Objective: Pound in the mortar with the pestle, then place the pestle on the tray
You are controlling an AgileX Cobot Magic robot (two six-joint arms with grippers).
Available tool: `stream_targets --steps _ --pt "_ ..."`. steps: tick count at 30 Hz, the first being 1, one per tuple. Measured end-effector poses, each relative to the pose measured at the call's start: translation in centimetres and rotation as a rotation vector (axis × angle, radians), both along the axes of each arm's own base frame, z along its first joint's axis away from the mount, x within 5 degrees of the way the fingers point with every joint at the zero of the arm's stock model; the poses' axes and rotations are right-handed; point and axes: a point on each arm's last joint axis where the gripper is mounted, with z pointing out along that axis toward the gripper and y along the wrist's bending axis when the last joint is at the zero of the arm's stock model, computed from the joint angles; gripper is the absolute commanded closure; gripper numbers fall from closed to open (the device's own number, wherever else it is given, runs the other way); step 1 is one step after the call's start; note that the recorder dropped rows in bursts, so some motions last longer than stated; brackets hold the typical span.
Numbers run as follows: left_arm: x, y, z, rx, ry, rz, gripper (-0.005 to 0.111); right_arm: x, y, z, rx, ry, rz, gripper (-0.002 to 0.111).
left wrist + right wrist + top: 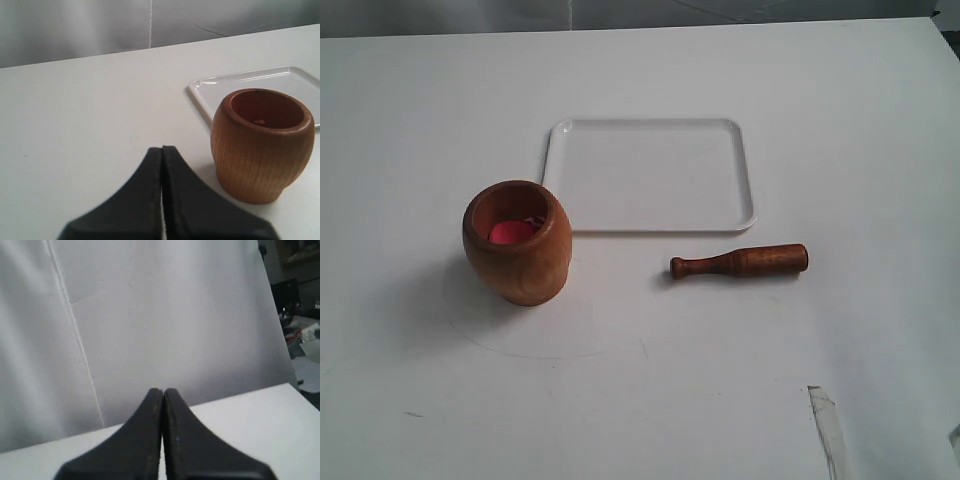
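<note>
The light brown wooden mortar (517, 242) stands upright on the white table with something red-pink inside; the left wrist view also shows the mortar (262, 144). To its right lies the dark reddish-brown pestle (740, 262), flat on the table, knob end toward the mortar. Behind both sits the white tray (720, 215), with nothing on it, and its corner shows as the tray (205, 90) in the left wrist view. My left gripper (162, 149) is shut and holds nothing, a short way from the mortar. My right gripper (163, 390) is shut too, facing a grey wall. Neither gripper shows in the exterior view.
A strip of clear tape (825, 425) lies on the table near the front right. The table's far edge (640, 28) meets a grey backdrop. Clutter (300, 330) sits beyond the table's side in the right wrist view.
</note>
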Motion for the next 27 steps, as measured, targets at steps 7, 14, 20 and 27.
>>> stream_targets --steps 7,14,20,27 --pt "0.0 0.0 0.0 0.000 0.000 0.000 0.107 -2.3 -0.6 7.3 0.019 -0.247 -0.017 0.108" --pt "0.0 0.0 0.0 0.000 0.000 0.000 0.107 -4.5 -0.8 12.5 -0.281 -0.253 -0.046 0.108" --pt "0.0 0.0 0.0 0.000 0.000 0.000 0.107 -1.9 1.2 13.9 -0.663 -0.016 0.150 0.108" --pt "0.0 0.0 0.0 0.000 0.000 0.000 0.107 3.0 5.1 13.7 -0.801 0.218 0.604 0.108"
